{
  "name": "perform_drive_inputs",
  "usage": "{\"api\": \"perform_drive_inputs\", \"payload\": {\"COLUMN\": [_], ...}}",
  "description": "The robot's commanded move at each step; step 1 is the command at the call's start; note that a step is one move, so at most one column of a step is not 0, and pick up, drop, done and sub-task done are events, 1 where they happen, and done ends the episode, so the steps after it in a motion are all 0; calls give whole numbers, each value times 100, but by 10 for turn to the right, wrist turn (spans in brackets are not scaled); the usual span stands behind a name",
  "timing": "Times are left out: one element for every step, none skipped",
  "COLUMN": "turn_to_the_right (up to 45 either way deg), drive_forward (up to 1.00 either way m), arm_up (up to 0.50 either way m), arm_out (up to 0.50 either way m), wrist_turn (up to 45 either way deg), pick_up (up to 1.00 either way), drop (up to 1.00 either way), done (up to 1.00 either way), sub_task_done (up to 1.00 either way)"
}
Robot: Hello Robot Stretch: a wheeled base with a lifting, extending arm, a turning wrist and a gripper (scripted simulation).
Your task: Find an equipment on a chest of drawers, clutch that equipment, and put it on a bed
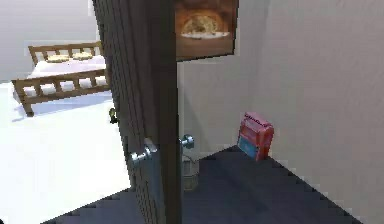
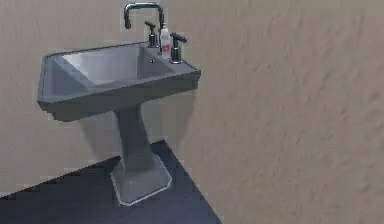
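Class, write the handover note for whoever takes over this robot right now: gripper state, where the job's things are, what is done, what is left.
Gripper: state unknown.
Things: the wooden-framed bed with pale bedding stands in the room past the dark open door, at the forward view's left. A grey pedestal sink stands by the wall in the arm side view.
Done: the bed is located.
Left: find the chest of drawers with the equipment, take the equipment, bring it to the bed.

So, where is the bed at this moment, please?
The wooden bed is in the forward view's upper left, in the bright room seen past the dark door that stands to its right.
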Motion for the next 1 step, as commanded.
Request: {"api": "perform_drive_inputs", "payload": {"turn_to_the_right": [-450], "drive_forward": [0], "arm_up": [0], "arm_out": [0], "wrist_turn": [0], "pick_up": [0], "drop": [0], "done": [0], "sub_task_done": [0]}}
